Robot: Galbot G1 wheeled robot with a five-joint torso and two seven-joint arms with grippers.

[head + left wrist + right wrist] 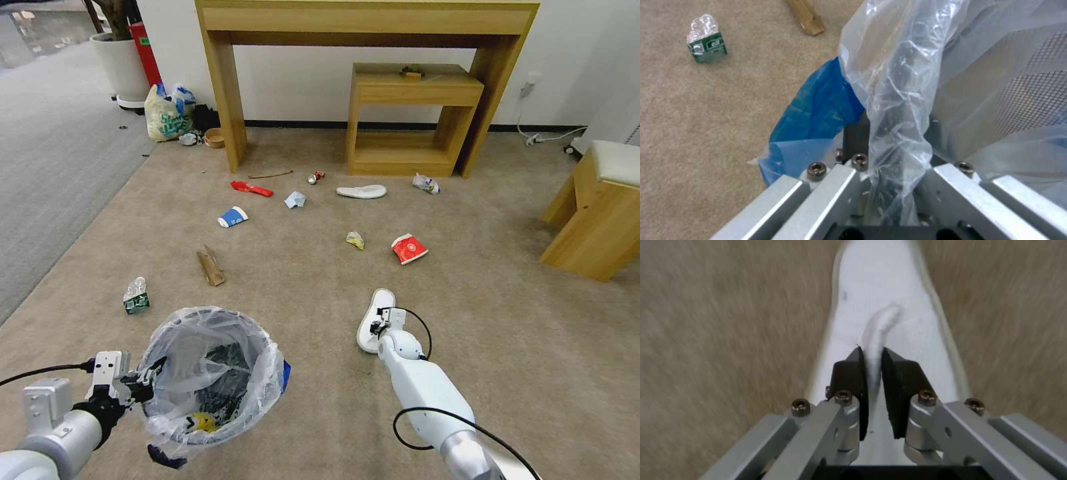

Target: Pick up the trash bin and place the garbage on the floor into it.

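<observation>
While the left gripper [143,389] pinched the rim of the trash bin [212,373], the head view showed the right gripper [380,328] down on the near slipper [371,319], with the bin well to that gripper's left and the other garbage scattered beyond both on the floor [307,280].

In the left wrist view, the jaws stood clamped on the bin's rim through the clear bag [898,100], the blue patch [815,110] just beside them.

In the right wrist view, the black pads [849,373] were pressed nearly together on a thin raised fold of the slipper's strap, the sole stretching away ahead of the jaws.

That hold looked slight: soft cloth could slide out on lifting, and the bin, gripped through slick plastic at one edge, might tilt or slip.
</observation>
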